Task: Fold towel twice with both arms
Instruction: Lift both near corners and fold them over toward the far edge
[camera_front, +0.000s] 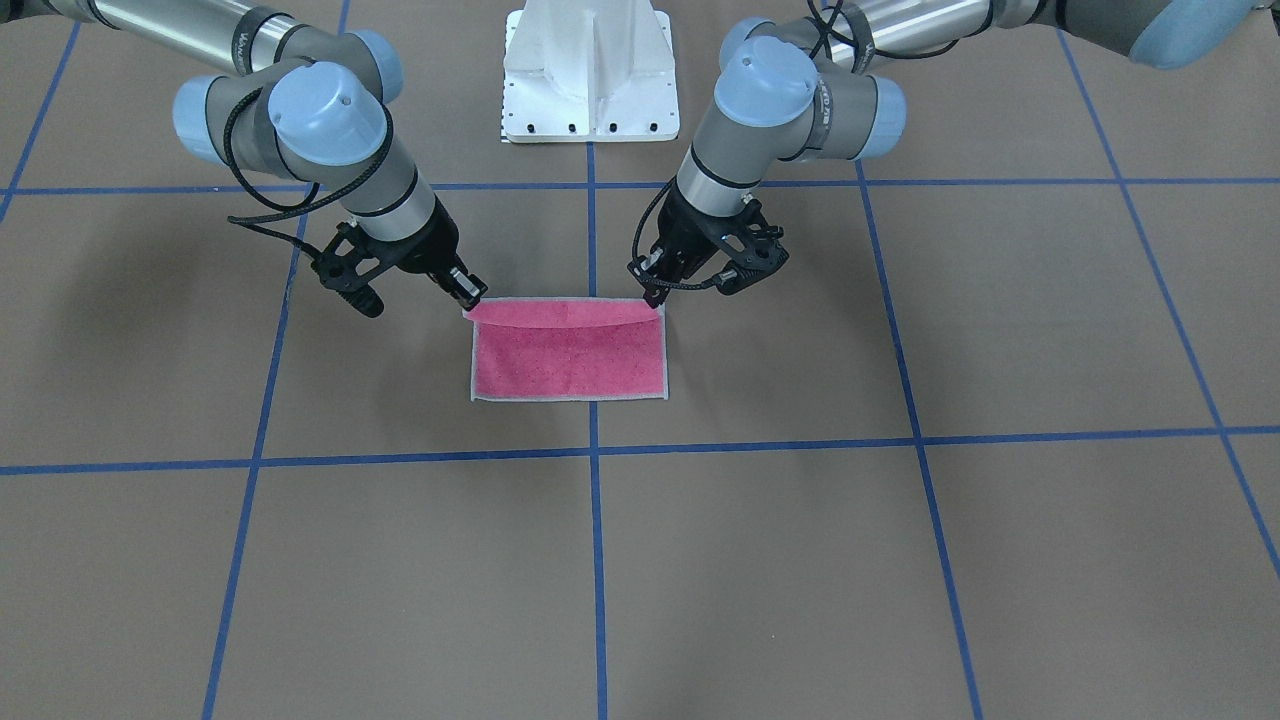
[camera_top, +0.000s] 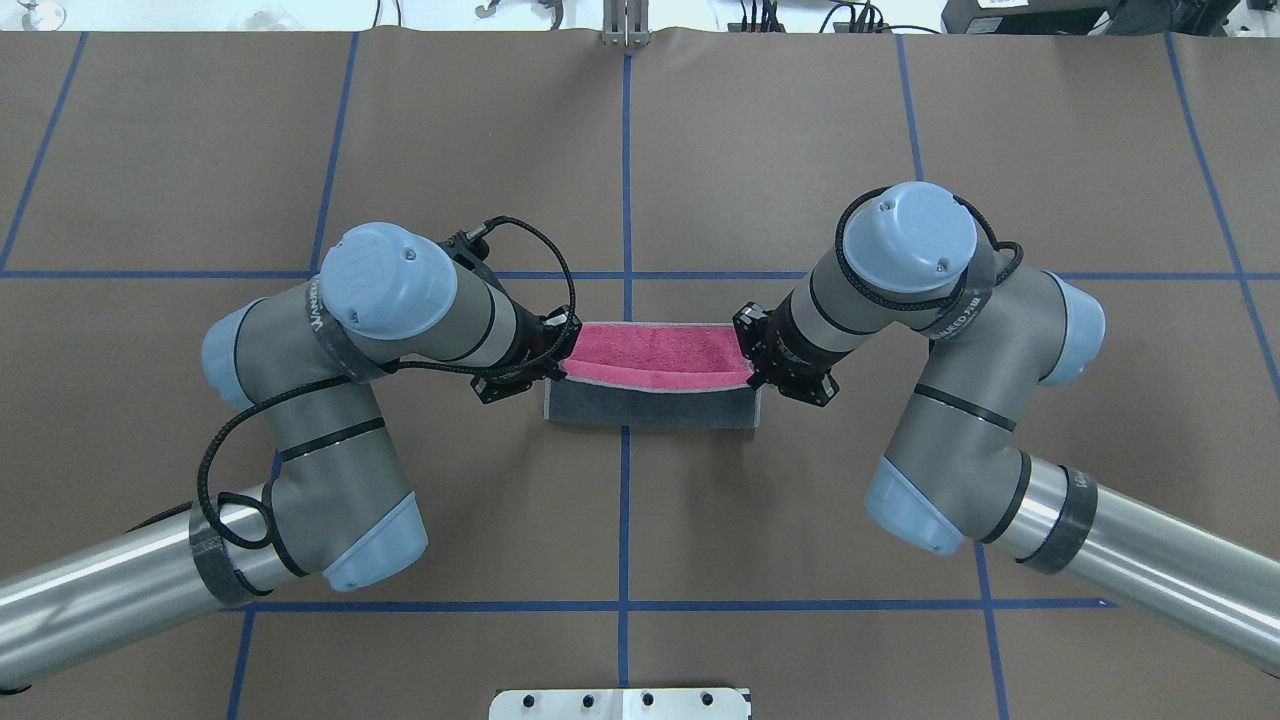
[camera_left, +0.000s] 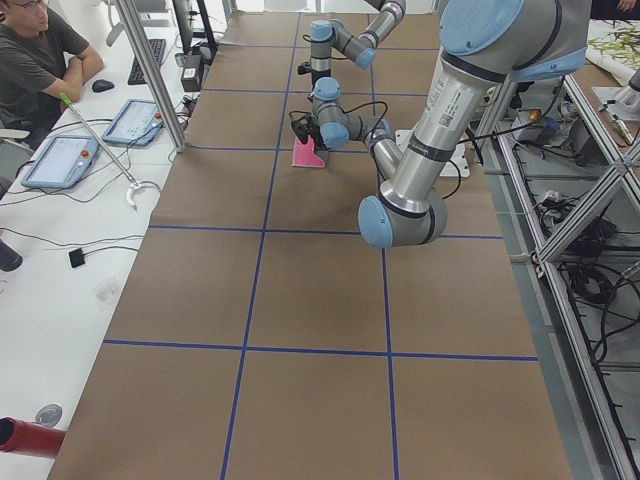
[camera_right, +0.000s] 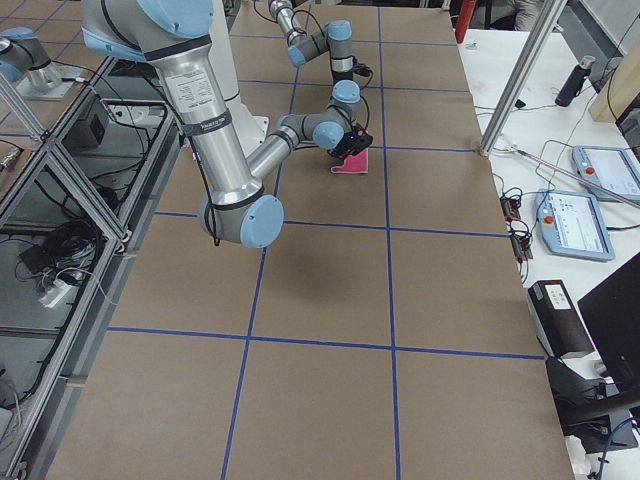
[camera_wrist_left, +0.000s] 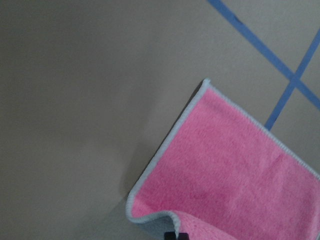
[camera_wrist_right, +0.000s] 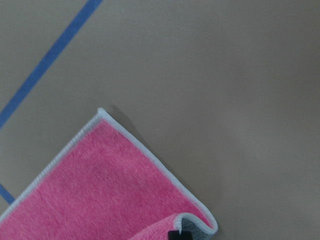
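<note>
Four far, two wrist-close — towel (camera_front: 568, 360) shared

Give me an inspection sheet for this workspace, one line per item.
Surface: brown table cover with a blue tape grid, lying flat.
Job's things: towel pink face up; its robot-side edge is lifted, and the overhead view shows the grey underside.
Clutter: nothing seen.
Claws: left claw and right claw each pinch one lifted towel corner.
Cables: black cables loop along both arms, apart from the towel.
Surroundings: white pedestal; person seated at a side desk with tablets.
</note>
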